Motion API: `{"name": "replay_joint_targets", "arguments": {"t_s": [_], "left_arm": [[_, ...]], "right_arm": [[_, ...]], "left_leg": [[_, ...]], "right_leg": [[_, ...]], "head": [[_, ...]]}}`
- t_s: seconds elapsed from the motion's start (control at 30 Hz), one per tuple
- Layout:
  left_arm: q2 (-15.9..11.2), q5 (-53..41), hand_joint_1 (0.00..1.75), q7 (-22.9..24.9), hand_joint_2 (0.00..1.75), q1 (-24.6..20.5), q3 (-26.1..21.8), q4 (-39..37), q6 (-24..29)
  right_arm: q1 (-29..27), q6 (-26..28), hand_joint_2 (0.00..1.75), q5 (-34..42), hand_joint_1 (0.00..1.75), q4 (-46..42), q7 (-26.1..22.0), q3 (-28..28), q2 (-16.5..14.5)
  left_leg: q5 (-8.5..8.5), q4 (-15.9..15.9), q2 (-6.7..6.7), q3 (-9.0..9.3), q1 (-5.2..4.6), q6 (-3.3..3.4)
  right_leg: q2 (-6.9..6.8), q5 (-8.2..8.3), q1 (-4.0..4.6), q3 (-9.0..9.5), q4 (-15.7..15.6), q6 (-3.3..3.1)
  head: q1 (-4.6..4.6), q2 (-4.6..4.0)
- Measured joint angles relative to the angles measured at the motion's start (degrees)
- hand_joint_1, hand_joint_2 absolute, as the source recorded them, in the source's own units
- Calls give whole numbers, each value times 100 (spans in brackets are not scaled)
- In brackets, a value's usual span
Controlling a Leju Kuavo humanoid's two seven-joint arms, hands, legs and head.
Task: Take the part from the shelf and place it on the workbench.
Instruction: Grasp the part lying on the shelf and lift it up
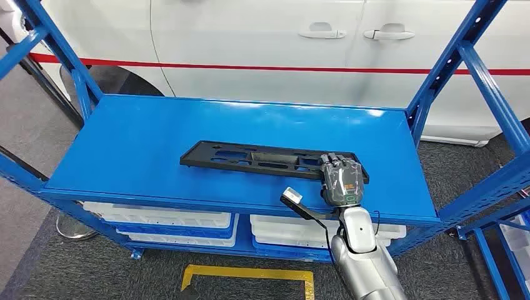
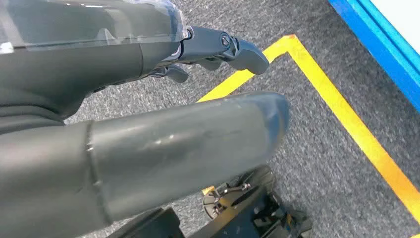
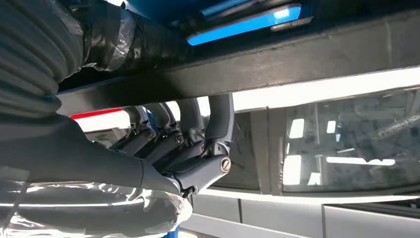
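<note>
A long, flat black part [image 1: 262, 160] with slots is over the blue shelf [image 1: 144, 137], running left to right. My right hand [image 1: 340, 178] is on its right end. In the right wrist view its dark fingers [image 3: 218, 119] hook over the edge of the black part [image 3: 297, 59], with the thumb against the other side, so the hand grips it. The part is tilted up off the shelf. My left hand [image 2: 99, 64] hangs over grey carpet with its fingers [image 2: 223, 47] stretched out and the thumb [image 2: 188, 144] apart, holding nothing.
Blue uprights [image 1: 481, 69] frame the shelf on both sides. A white car [image 1: 262, 37] stands close behind it. White bins [image 1: 169, 222] sit on the level below. A yellow floor line [image 1: 250, 275] marks the carpet in front of the shelf.
</note>
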State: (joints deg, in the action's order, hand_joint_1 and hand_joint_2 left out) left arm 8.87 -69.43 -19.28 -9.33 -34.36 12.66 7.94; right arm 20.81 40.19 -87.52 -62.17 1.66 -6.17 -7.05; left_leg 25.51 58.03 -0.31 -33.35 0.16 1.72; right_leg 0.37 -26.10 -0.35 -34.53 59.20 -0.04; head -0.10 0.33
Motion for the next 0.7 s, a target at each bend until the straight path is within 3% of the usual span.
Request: {"name": "replay_joint_targets", "arguments": {"t_s": [0.07,0.1,0.17,0.2,0.23,0.27,0.37,0.43,0.57,0.6,0.7], "left_arm": [[1,26,0,-26,0,-8,0,1,9],[1,47,0,-50,0,-15,-1,1,18],[0,79,0,-86,0,-21,-2,2,28],[-2,91,0,-93,0,-19,-2,2,30],[-3,99,0,-96,0,-17,-3,2,30],[-3,102,0,-97,0,-16,-3,2,30],[-3,108,0,-99,0,-20,-3,2,31],[-4,108,0,-100,0,-23,-4,3,33],[-6,108,0,-101,0,-23,-4,7,36],[-6,108,0,-101,0,-24,-4,8,36],[-6,108,0,-101,0,-16,-4,9,36]], "right_arm": [[-3,-1,175,5,175,-14,-16,15,7],[-5,-1,175,9,175,-28,-28,31,13],[-27,-2,175,13,175,-37,-41,59,23],[-45,-2,175,14,175,-38,-48,70,25],[-61,-2,175,14,175,-39,-57,76,27],[-68,-2,175,14,175,-42,-65,78,28],[-61,-2,175,15,175,-75,-81,85,30],[-56,-1,175,14,175,-96,-92,88,30],[-49,0,175,14,175,-126,-97,89,35],[-46,0,175,14,175,-131,-96,90,36],[-54,0,175,13,175,-133,-94,90,36]], "left_leg": [[-21,-43,6,28,15,31],[-39,-78,11,48,33,58],[-41,-84,14,47,25,86],[-39,-78,14,42,23,90],[-34,-69,14,40,21,91],[-26,-55,11,40,21,87],[30,26,-2,33,16,42],[55,62,-6,13,0,-12],[144,158,-6,-28,11,-133],[279,364,-5,-117,21,-163],[786,1442,-1,-615,48,-234]], "right_leg": [[-3,-101,2,-52,135,24],[-5,-236,3,-148,350,46],[-7,-587,-14,-495,1067,80],[-7,-691,-24,-656,1383,95],[-8,-693,-34,-739,1536,106],[-11,-576,-43,-699,1448,112],[-25,-75,-47,-176,392,83],[-25,-15,-27,-21,49,35],[-27,20,-34,1,-12,-92],[-31,32,-49,13,-34,-123],[-41,35,-46,14,-42,-159]], "head": [[2,0],[3,0],[3,0],[3,0],[2,0],[3,0],[3,0],[2,0],[1,0],[1,0],[1,0]]}}
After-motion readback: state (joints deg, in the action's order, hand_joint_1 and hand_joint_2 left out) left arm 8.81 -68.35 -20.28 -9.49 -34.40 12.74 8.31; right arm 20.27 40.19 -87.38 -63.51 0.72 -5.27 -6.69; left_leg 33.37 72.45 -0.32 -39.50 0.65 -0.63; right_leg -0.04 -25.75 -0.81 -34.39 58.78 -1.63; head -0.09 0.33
